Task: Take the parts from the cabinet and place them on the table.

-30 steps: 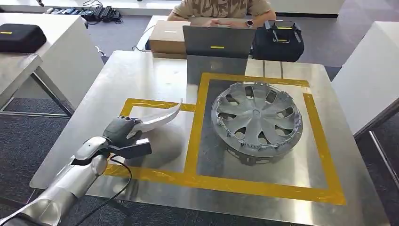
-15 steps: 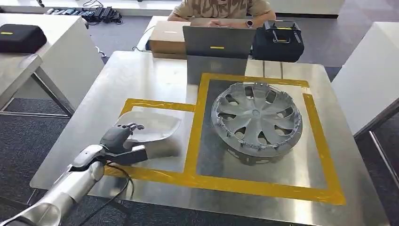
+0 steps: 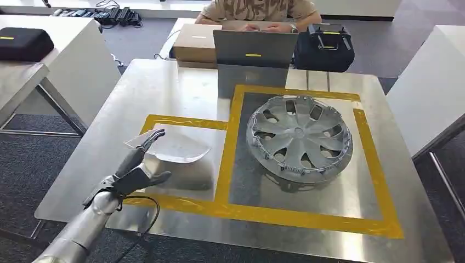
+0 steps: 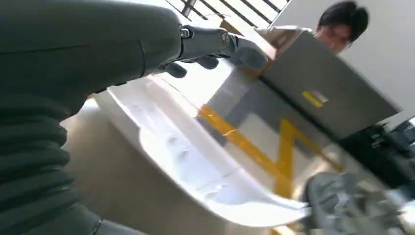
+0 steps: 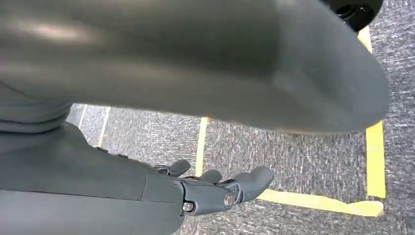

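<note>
We judge the silver trim part (image 3: 174, 147) placed inside the small taped box on the counter (image 3: 164, 87), our left hand (image 3: 133, 169) spread beside it, ready to withdraw.

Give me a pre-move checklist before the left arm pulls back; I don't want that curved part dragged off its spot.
1. Curved silver part lying inside the small yellow tape box: ok.
2. Left robot hand fingers opened: ok.
3. Fingertips clear of the part's edge: cannot tell.
4. Hubcap apart from the part: ok.
5. Right robot hand holding nothing, over the floor: ok.
</note>
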